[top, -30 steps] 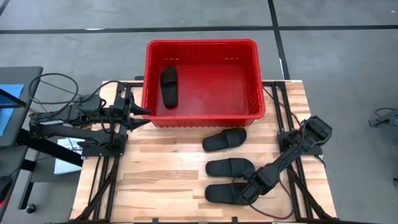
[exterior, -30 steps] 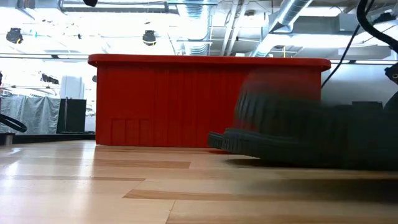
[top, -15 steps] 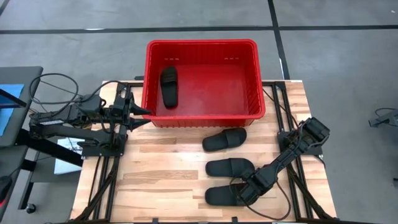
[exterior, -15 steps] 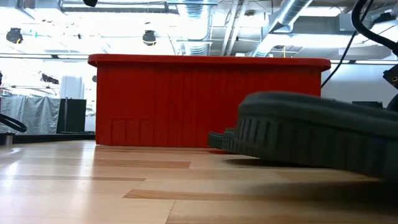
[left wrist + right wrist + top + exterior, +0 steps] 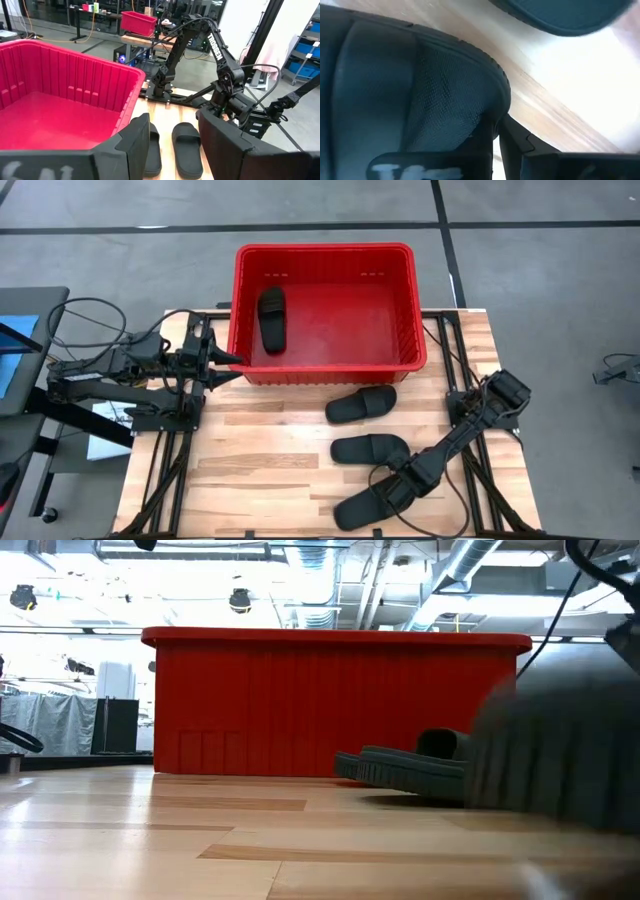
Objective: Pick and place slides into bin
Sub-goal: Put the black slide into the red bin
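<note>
The red bin [image 5: 325,252] stands at the table's far middle, and one black slide [image 5: 271,318] lies flat on its floor at the left. Two more slides [image 5: 362,404] [image 5: 370,448] lie soles down on the wood in front of the bin. A third slide [image 5: 368,504], nearest the front edge, slants across the table with my right gripper [image 5: 398,484] shut on it. My left gripper [image 5: 228,361] waits open beside the bin's left wall. My right gripper pinches the slide's strap [image 5: 470,95] at its edge between the two fingers [image 5: 517,137]. It comes slanting down from the table's right. How much of the slide is off the wood, I cannot tell.
The bin's near wall [image 5: 330,710] rises behind the slides on the table. Bare wood lies at the near left [image 5: 250,480]. The right arm [image 5: 222,70] shows beyond the two loose slides in the left wrist view.
My right gripper has shut on the nearest slide's strap. The slide lay across the table before; now it has turned to a slant, its free end swung toward the near edge. The left arm has kept still.
</note>
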Robot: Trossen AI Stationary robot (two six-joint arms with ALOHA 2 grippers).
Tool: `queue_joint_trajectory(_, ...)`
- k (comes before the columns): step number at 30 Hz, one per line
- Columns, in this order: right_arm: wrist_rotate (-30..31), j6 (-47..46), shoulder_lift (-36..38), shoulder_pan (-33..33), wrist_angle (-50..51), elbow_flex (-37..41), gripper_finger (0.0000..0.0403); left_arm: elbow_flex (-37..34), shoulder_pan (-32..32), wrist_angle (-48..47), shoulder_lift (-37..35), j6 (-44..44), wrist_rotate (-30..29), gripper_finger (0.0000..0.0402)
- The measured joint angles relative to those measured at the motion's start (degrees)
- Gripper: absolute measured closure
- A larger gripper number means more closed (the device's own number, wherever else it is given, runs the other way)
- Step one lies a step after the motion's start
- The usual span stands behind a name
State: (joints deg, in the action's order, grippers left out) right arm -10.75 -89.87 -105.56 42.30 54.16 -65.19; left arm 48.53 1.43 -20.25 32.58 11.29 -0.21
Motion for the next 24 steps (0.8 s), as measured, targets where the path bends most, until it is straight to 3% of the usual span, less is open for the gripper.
queue_joint_trajectory(10, -0.2, 0.0, 1.1, 0.8, 11.9, -6.4, 0.0402, 0.0, 0.0, 0.0, 0.0, 0.0, 0.0, 0.0242)
queue_joint_trajectory(24, 8.9, 8.6, 1.2, -2.6, 36.1, -22.9, 0.0402, 0.0, 0.0, 0.0, 0.0, 0.0, 0.0, 0.0242)
